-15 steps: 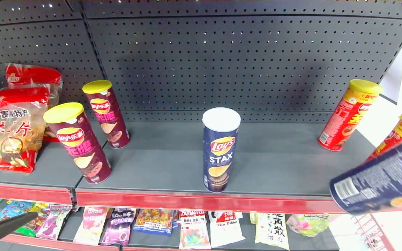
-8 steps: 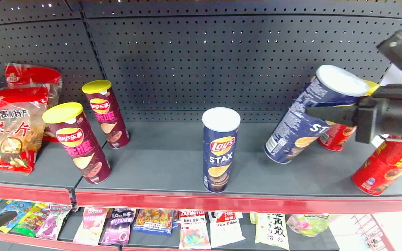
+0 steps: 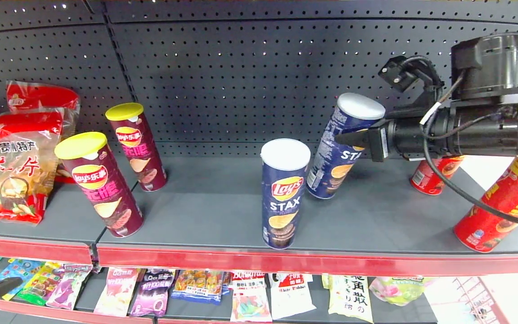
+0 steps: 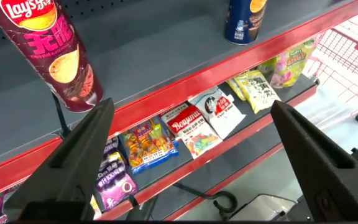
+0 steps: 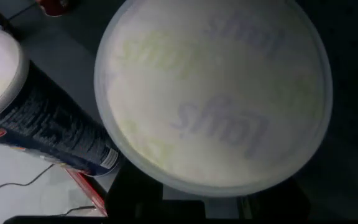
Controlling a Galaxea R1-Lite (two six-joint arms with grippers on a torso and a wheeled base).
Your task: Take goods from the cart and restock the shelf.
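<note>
Canister held tilted at the shelf

Your right gripper (image 3: 348, 136) pinches the navy chip canister (image 3: 331, 166) just below its white lid (image 5: 213, 93). The tube leans, its base low on the grey shelf (image 3: 376, 216), just behind and right of the upright navy canister (image 3: 284, 193); whether the base touches cannot be told. Your left gripper (image 4: 191, 104) hangs before the lower shelf, fingers spread, holding nothing. Judge the tube light, stiff, smooth-skinned and easily toppled; a high hold suits standing it upright.
</note>
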